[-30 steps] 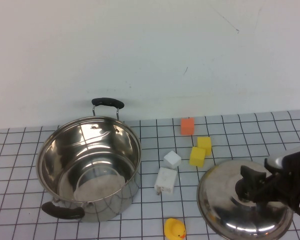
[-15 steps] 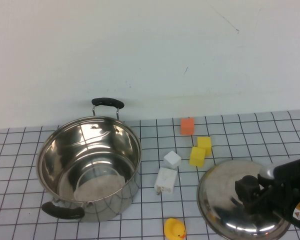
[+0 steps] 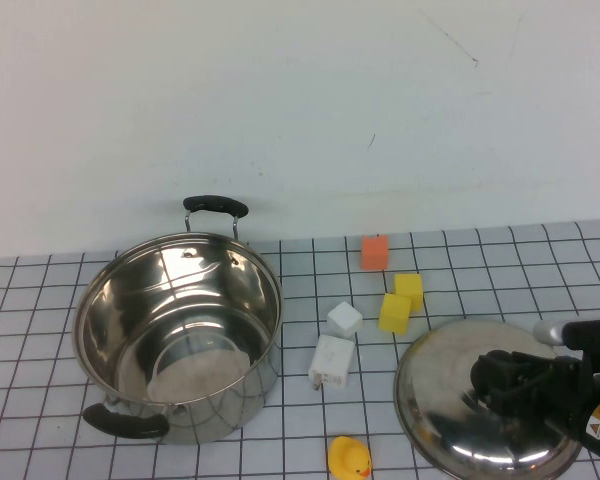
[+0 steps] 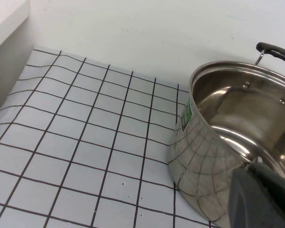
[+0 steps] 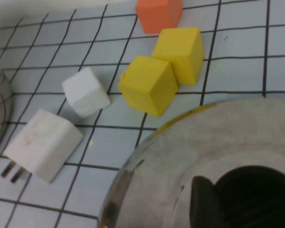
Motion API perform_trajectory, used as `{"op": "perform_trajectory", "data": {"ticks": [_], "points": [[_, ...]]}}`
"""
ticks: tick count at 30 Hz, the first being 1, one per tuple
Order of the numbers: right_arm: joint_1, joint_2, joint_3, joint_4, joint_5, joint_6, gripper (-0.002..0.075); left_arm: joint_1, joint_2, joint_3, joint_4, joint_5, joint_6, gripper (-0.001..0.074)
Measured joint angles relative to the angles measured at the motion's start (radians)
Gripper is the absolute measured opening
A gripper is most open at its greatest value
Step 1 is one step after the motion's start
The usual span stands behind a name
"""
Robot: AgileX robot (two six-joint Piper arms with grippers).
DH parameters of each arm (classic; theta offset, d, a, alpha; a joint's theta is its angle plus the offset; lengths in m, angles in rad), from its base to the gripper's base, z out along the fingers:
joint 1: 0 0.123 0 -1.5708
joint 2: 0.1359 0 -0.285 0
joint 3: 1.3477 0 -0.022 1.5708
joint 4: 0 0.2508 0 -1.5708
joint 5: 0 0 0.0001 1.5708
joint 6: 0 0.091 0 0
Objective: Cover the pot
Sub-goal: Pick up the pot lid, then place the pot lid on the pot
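Observation:
The pot (image 3: 263,372), a large shiny steel stockpot with two black handles, stands open at the table's left; it also fills the side of the left wrist view (image 4: 213,156). The domed steel lid (image 3: 440,395) lies on the table at the front right, also seen in the right wrist view (image 5: 213,152). My right gripper (image 3: 507,385) is down over the lid's black knob (image 5: 256,197), open, with one finger (image 5: 204,204) right beside the knob. My left gripper (image 4: 261,199) is out of the high view; its dark tip hangs close to the pot's outer wall.
Between pot and lid lie an orange block (image 3: 375,252), two yellow blocks (image 3: 408,290) (image 3: 394,313), a white block (image 3: 344,319), a white plug adapter (image 3: 332,361) and a yellow rubber duck (image 3: 348,458). A white wall closes the back.
My right gripper has come down and forward over the lid's knob, which now hides between its fingers. The lid and pot have not moved.

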State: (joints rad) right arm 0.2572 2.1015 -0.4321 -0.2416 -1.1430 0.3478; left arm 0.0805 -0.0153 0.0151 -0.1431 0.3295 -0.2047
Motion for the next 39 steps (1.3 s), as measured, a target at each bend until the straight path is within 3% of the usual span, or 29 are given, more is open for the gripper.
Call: {"op": "perform_trajectory", "data": {"ticks": [12, 21, 25, 28, 33, 39], "points": [[0.000, -0.030, 0.000, -0.032, 0.007, 0.096, 0.0348, 0.000, 0.000, 0.000, 0.000, 0.000, -0.004, -0.0003], [-0.026, -0.285, 0.013, -0.210, 0.015, 0.096, 0.0348, 0.000, 0.000, 0.000, 0.000, 0.000, -0.004, -0.0003], [-0.025, -0.416, -0.037, -0.397, 0.018, 0.130, 0.0348, 0.000, 0.000, 0.000, 0.000, 0.000, -0.004, -0.0003], [0.012, -0.498, -0.130, -0.546, 0.041, 0.183, 0.0348, 0.000, 0.000, 0.000, 0.000, 0.000, -0.004, -0.0003], [0.135, -0.538, -0.362, -0.739, 0.265, 0.275, 0.0348, 0.000, 0.000, 0.000, 0.000, 0.000, -0.004, -0.0003], [0.262, -0.431, -0.593, -0.759, 0.386, 0.407, 0.0348, 0.000, 0.000, 0.000, 0.000, 0.000, -0.004, -0.0003]]}}
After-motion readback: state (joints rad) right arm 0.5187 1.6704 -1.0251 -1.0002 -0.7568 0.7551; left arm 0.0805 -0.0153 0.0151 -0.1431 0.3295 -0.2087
